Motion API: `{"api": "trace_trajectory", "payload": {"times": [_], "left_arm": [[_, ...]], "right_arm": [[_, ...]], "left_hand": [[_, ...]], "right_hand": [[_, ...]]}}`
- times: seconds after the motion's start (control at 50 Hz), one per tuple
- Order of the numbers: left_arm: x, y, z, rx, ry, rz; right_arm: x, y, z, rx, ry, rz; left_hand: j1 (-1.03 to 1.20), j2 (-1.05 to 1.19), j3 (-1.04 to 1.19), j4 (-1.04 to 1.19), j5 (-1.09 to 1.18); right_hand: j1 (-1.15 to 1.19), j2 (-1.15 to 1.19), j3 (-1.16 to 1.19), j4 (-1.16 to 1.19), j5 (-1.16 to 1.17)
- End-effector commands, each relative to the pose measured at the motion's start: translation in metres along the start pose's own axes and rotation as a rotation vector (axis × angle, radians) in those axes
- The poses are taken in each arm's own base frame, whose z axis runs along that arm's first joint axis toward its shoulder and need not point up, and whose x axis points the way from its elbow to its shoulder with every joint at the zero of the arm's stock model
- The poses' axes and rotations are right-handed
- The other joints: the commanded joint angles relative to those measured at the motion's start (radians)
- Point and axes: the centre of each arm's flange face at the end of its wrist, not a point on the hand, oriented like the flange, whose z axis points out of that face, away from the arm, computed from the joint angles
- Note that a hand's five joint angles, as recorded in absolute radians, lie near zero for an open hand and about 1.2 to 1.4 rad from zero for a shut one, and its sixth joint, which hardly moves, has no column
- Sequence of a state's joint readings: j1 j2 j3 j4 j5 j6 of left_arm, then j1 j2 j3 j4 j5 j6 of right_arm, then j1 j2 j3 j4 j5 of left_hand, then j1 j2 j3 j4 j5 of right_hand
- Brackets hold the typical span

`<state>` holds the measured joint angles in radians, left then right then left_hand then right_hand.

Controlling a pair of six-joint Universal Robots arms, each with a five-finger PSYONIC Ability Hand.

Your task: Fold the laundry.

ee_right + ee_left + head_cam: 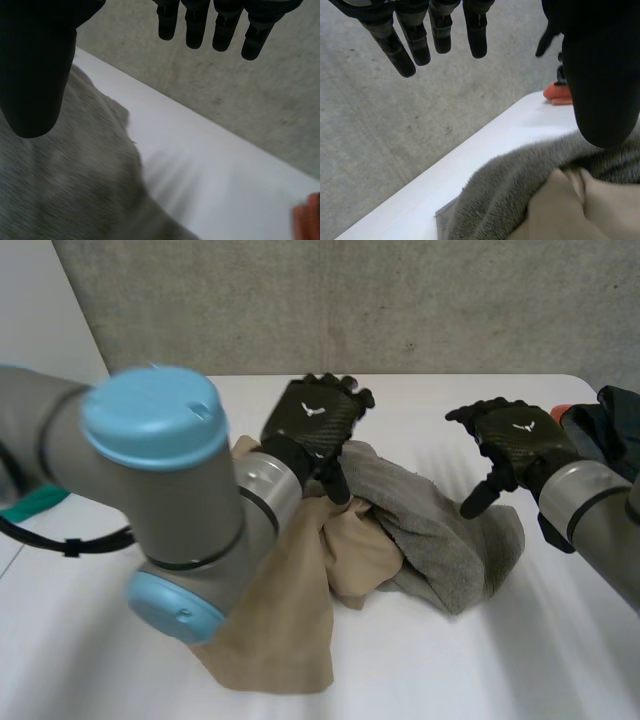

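Note:
A crumpled grey towel (440, 530) lies on the white table (420, 660), partly over a tan cloth (290, 600) that spreads toward the front. My left hand (318, 418) hovers open above the back of the pile, thumb pointing down at the grey towel (520, 185) beside the tan cloth (580, 210). My right hand (515, 440) hangs open above the towel's right side, holding nothing. In the right wrist view the fingers (200, 25) reach out past the grey towel (70, 170) under the palm.
A dark garment (615, 425) with an orange-red item (560, 412) lies at the table's far right; the orange-red item (557, 92) shows beyond my left thumb. A concrete wall (350, 300) stands behind the table. A teal thing (35, 502) lies at the left.

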<state>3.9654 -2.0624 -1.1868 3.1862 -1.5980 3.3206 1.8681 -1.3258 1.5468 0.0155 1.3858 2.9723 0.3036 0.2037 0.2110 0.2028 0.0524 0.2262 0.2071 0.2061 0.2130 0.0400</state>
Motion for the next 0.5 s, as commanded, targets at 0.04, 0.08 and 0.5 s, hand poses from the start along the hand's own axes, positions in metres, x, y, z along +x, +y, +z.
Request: {"api": "trace_trajectory", "payload": {"times": [0.04,0.08,0.5], "left_arm": [[-0.035,-0.009,-0.04,-0.155,-0.087,-0.097],[-0.041,-0.002,-0.046,-0.204,-0.107,-0.118],[-0.023,0.109,-0.023,-0.459,-0.071,-0.183]], "right_arm": [[-0.03,-0.01,0.004,-0.138,-0.11,0.147],[-0.036,-0.005,0.007,-0.171,-0.126,0.144],[-0.026,-0.016,0.016,0.031,0.024,0.058]], "left_hand": [[-0.129,-0.029,-0.036,-0.028,-0.052],[-0.129,-0.029,-0.036,-0.028,-0.052],[-0.129,-0.029,-0.036,-0.028,-0.052]], "right_hand": [[-0.052,-0.033,-0.032,-0.038,-0.04],[-0.052,-0.033,-0.032,-0.038,-0.04],[1.17,1.189,1.19,1.183,1.182]]}}
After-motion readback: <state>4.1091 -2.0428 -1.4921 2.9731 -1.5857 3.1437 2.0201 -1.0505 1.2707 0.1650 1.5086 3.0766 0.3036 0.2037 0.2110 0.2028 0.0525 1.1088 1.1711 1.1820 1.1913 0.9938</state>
